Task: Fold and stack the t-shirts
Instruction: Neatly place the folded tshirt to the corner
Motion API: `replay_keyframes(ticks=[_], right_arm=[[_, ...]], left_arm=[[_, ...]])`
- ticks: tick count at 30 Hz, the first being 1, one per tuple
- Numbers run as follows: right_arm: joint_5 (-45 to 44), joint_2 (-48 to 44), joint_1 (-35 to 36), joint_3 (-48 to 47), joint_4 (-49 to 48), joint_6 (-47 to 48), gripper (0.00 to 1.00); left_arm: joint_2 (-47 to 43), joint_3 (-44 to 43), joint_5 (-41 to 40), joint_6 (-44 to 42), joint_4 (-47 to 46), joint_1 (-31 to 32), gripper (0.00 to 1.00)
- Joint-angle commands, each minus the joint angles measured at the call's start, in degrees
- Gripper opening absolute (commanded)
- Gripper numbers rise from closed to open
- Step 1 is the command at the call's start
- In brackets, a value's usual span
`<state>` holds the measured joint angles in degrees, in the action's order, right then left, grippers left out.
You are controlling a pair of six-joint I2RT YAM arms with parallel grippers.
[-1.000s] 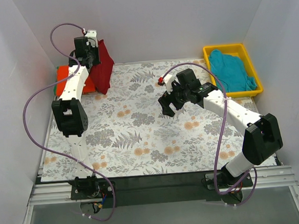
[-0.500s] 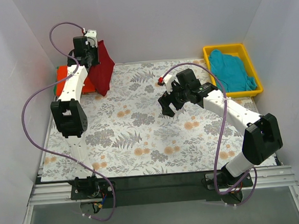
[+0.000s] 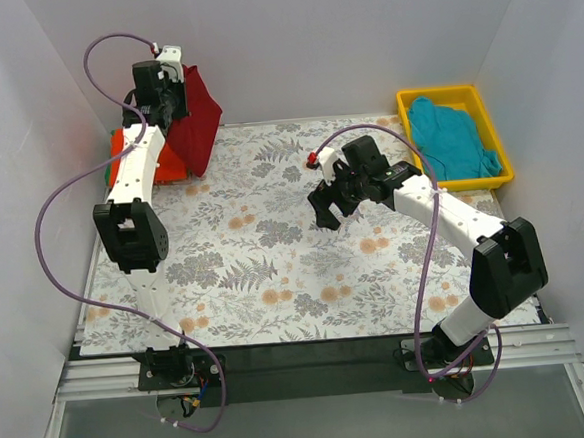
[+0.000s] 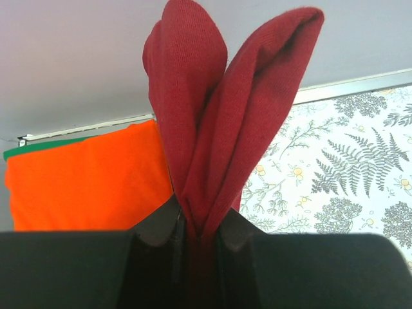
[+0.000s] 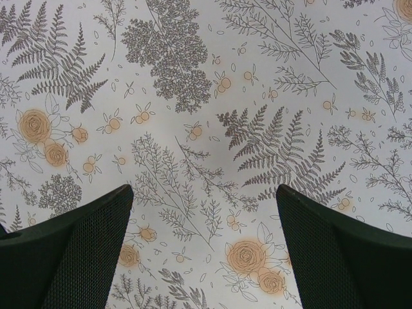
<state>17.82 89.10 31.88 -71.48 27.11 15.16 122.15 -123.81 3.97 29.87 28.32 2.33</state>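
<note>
**A:** Left gripper (image 4: 196,226), what is it doing?

**B:** It is clamping down on a pinched fold of the maroon t-shirt (image 4: 219,116). Two lobes of cloth are standing up out of the closed jaws. In the top view the arm is holding the shirt raised over the far left corner of the table (image 3: 276,270), close to the back wall. I cannot tell whether the hanging end is touching the surface.

**A:** What is lying beneath it?

**B:** A folded orange-red t-shirt (image 4: 84,183) is lying flat in that same corner. A green edge (image 4: 38,150) is showing along its far side.

**A:** And the right gripper (image 5: 205,248)?

**B:** It is hovering near the middle of the table. Its fingers (image 5: 64,254) are standing wide apart, with only the floral cover showing between them.

**A:** Other garments?

**B:** A teal t-shirt (image 3: 452,138) is lying crumpled inside the yellow bin (image 3: 434,94) at the far right corner.
</note>
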Motion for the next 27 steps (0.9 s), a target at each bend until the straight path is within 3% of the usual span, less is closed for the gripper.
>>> replay_keyframes(ticks=[1,27], right_arm=[[0.98,0.55,-0.15,-2.52,-0.04,-0.65,0.98],[1.77,3.01,-0.15,-3.75,1.1,-1.01,0.98]], left_arm=[[-5.87,-2.75,0.34,-1.04,-1.33,-1.1,0.0],[-0.16,-1.0,2.71,-3.41,-3.7,-9.44,0.0]])
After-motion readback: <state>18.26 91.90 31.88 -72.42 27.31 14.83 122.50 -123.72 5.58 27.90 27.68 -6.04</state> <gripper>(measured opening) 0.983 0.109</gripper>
